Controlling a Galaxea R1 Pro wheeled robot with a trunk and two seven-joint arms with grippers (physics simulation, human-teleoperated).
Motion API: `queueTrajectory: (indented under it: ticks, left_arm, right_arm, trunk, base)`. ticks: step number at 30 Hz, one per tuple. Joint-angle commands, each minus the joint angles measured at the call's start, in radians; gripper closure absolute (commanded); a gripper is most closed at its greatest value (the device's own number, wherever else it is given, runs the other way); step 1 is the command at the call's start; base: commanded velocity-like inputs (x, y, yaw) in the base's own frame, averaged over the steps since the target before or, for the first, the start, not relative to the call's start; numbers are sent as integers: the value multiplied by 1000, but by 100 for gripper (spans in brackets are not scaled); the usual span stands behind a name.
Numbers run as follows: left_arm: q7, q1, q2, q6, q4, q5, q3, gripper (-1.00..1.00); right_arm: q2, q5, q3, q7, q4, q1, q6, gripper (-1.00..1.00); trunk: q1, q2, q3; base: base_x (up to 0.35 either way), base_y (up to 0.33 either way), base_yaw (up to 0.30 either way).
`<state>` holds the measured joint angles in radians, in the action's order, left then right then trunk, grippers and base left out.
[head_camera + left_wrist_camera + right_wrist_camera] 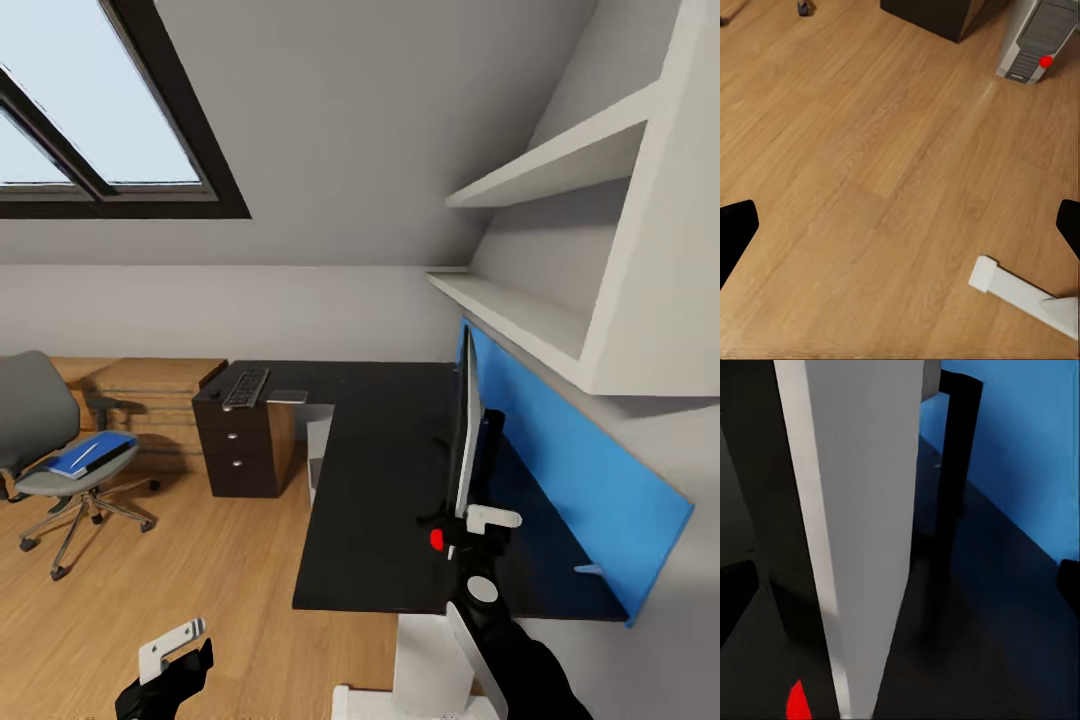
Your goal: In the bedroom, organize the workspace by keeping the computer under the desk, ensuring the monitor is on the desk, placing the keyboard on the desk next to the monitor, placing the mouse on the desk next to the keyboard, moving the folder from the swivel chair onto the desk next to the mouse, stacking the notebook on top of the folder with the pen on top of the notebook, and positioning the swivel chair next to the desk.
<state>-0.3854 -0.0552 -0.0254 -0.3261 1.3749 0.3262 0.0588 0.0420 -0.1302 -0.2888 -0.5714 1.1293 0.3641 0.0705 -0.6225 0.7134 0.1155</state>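
The monitor [466, 430] stands edge-on on the black desk [370, 520], in front of the blue back panel, its red dot [437, 540] at the near lower corner. My right gripper [478, 525] is open at that corner. In the right wrist view the monitor's pale edge [862, 510] runs between the spread fingers without touching them. The keyboard [245, 387] and a small dark mouse [214, 393] lie on the desk's far left wing. The blue folder [90, 455] rests on the swivel chair [40, 420]. My left gripper [185, 650] hangs open over the floor, facing the computer [1035, 37].
A dark drawer unit [245, 450] sits under the desk's left wing, with a wooden chest [150, 395] behind the chair. A pale flat item [288, 396] lies beside the keyboard. White shelves [560, 160] hang above the desk. A white desk leg [430, 665] and its foot [1020, 296] stand close.
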Motion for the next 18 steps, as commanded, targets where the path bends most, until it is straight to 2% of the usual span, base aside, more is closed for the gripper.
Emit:
queueTrajectory:
  ticks: [1, 5, 9, 13, 18]
  left_arm:
    - [-4, 0, -1, -4, 3, 9, 1, -100]
    - [-4, 0, 0, -4, 3, 9, 1, -100]
    - [-4, 0, 0, -3, 3, 10, 1, -100]
    - [-4, 0, 0, -3, 3, 10, 2, -100]
    - [-4, 0, 0, -2, 3, 10, 2, -100]
  right_arm:
    - [-1, -4, -3, -7, 1, 1, 6, -100]
    - [-2, -3, -3, -5, 1, 1, 6, -100]
    - [-2, -3, -3, -5, 0, 1, 6, -100]
    - [-2, -3, -3, -4, -1, 1, 6, -100]
    - [-2, -3, -3, -4, -2, 1, 6, -100]
  trunk:
    - [0, 1, 2]
    - [0, 1, 2]
    - [0, 1, 2]
    - [0, 1, 2]
    - [0, 1, 2]
  base:
    - [-258, -221, 0]
    - [-112, -142, 0]
    - [-12, -26, 0]
    - [0, -180, 0]
    - [0, -57, 0]
